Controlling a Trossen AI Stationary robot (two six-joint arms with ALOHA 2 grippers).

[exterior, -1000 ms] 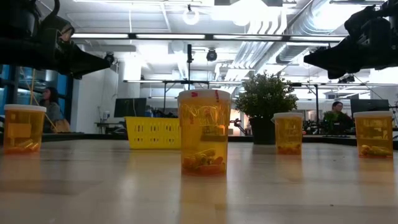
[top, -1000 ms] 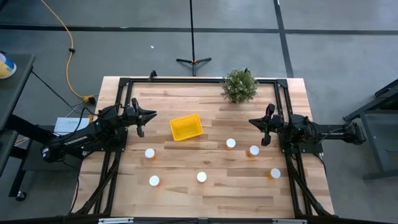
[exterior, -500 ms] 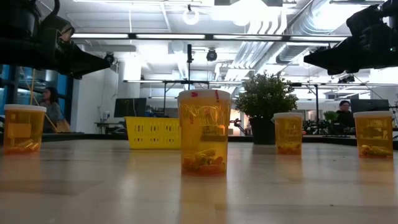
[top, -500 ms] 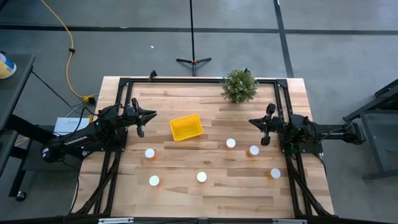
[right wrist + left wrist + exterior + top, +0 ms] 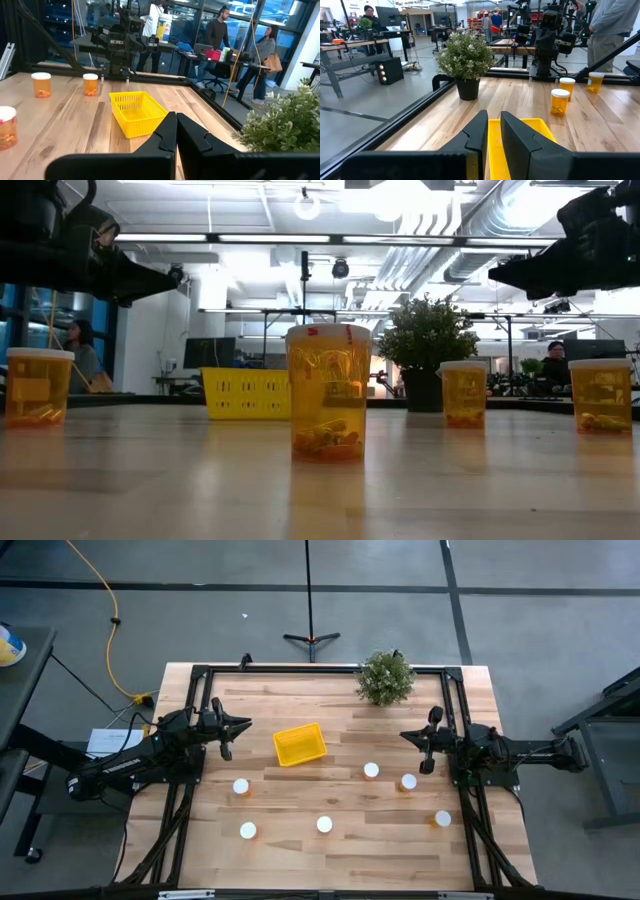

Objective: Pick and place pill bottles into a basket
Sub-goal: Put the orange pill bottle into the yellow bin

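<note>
Six pill bottles with white caps and orange bodies stand upright on the wooden table: two near my right gripper (image 5: 371, 770) (image 5: 408, 782), one at the near right (image 5: 442, 819), one in the near middle (image 5: 324, 825) and two on the left (image 5: 241, 786) (image 5: 248, 831). The yellow basket (image 5: 299, 744) stands on the table's far middle, with nothing in it. My left gripper (image 5: 247, 724) hovers to the left of the basket, its fingers shut to a narrow slit (image 5: 494, 131). My right gripper (image 5: 404, 735) hovers at the table's right, shut (image 5: 176, 119). Both are above the table and empty.
A green potted plant (image 5: 385, 678) stands at the far edge, right of the middle. A black frame (image 5: 320, 669) runs along the table's far and side edges. People sit and stand in the room beyond. Bare wood lies between the bottles and the basket.
</note>
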